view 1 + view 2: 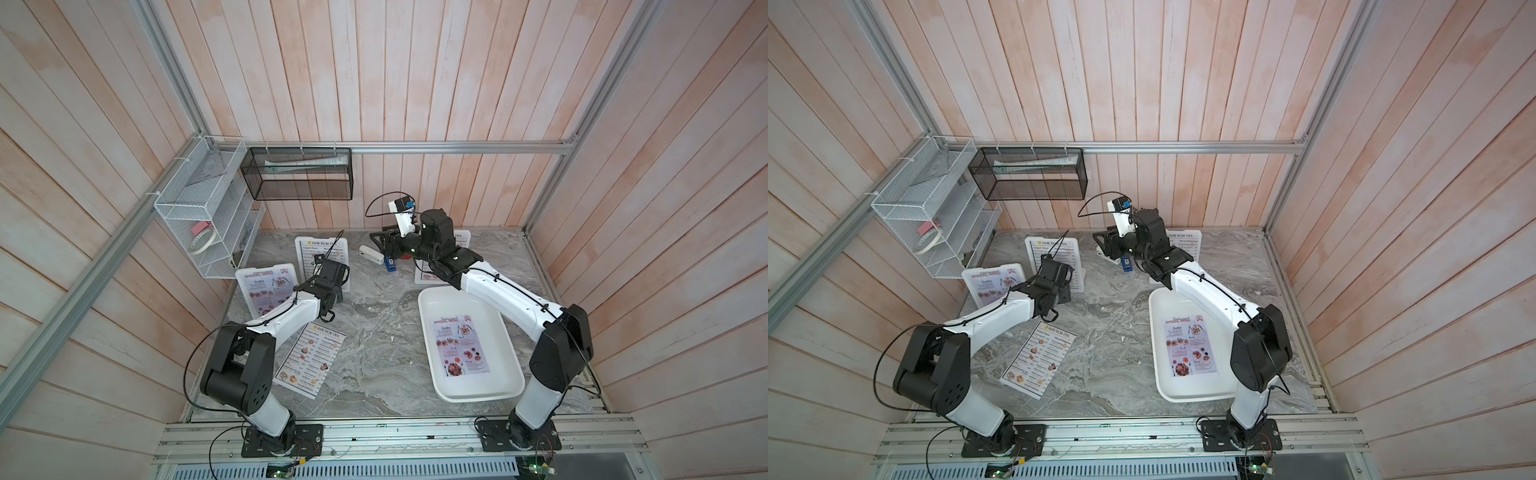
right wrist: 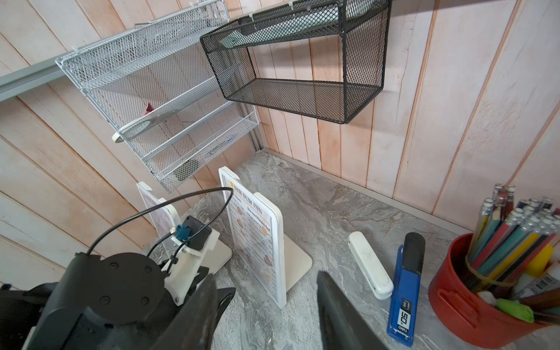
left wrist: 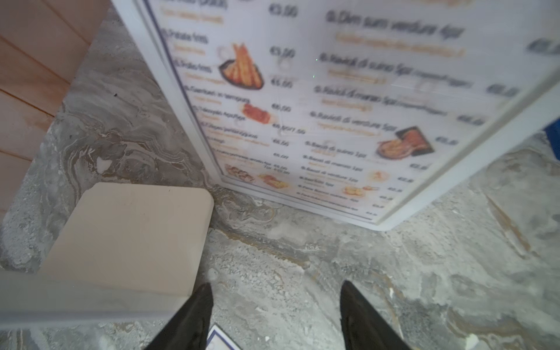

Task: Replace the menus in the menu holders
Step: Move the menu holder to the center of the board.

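Note:
Three white menu holders stand at the back of the table. The left one (image 1: 266,291) shows a SPECIAL MENU sheet. The middle one (image 1: 320,257) and the right one (image 1: 462,240), half hidden by my right arm, show DIM SUM INN. A loose DIM SUM INN menu (image 1: 309,357) lies flat near my left arm. A SPECIAL MENU sheet (image 1: 459,345) lies in the white tray (image 1: 511,374). My left gripper (image 3: 277,286) is open and empty, low in front of the middle holder (image 3: 333,106). My right gripper (image 2: 266,277) is open and empty, facing that holder's edge (image 2: 257,242).
A white stapler (image 2: 369,266), a blue stapler (image 2: 406,288) and a red cup of pens (image 2: 485,288) stand at the back. A white wire rack (image 1: 203,216) and a black mesh basket (image 1: 299,174) hang on the wall.

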